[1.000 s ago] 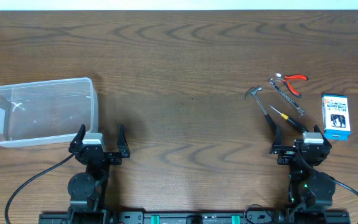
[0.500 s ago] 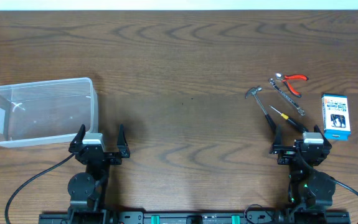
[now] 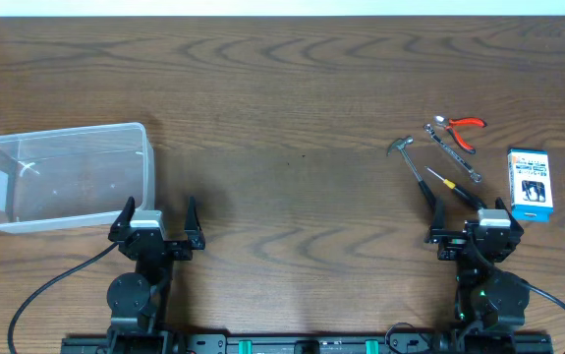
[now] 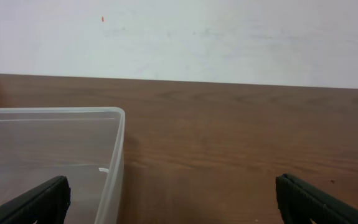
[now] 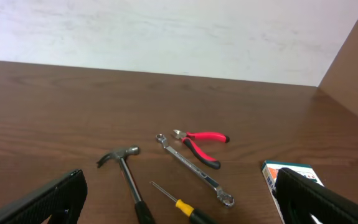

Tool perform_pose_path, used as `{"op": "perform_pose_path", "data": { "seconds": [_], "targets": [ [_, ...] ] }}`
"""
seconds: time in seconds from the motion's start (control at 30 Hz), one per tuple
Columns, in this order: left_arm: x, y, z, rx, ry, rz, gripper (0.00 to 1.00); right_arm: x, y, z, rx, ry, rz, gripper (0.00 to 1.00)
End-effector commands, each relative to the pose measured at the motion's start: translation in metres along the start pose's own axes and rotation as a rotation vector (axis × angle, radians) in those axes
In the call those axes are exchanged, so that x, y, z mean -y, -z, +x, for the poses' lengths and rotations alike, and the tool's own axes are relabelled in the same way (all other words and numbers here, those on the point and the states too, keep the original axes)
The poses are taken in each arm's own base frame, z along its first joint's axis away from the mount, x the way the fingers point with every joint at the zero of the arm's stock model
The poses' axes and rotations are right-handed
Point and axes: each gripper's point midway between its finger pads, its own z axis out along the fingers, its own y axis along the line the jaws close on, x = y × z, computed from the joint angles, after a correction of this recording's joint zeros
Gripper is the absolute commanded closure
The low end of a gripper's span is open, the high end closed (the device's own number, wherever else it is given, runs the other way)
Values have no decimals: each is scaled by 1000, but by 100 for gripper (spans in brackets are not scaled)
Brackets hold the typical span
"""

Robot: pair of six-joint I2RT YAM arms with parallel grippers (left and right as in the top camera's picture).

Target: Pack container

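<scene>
The clear plastic container (image 3: 64, 175) sits empty at the left of the table; its far right corner shows in the left wrist view (image 4: 113, 155). My left gripper (image 3: 158, 213) is open just in front of its right end. At the right lie a hammer (image 3: 412, 168), a wrench (image 3: 453, 152), red-handled pliers (image 3: 462, 131) and a yellow-and-black screwdriver (image 3: 455, 187). The right wrist view shows the hammer (image 5: 129, 177), the wrench (image 5: 194, 169), the pliers (image 5: 200, 144) and the screwdriver (image 5: 182, 205). My right gripper (image 3: 471, 216) is open and empty just in front of the screwdriver's handle.
A small blue-and-white box (image 3: 530, 184) lies at the far right, beside the right gripper; its corner shows in the right wrist view (image 5: 287, 174). A pale wall runs behind the table's far edge.
</scene>
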Motion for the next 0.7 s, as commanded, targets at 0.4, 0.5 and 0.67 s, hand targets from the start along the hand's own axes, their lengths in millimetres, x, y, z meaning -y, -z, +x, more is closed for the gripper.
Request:
{"op": "perform_pose_path", "data": {
  "seconds": [0.4,0.5,0.67],
  "targets": [
    [-6,0,16,-49,1,-33,2,0,0,2,-1,-9,-3,1],
    [-8,-1,12,-34,-3,-45,2,-7,0,1,4,-25,-41,1],
    [1,0,-1,5,185,9,2,-18,1,-3,7,-300,-110,1]
  ]
}}
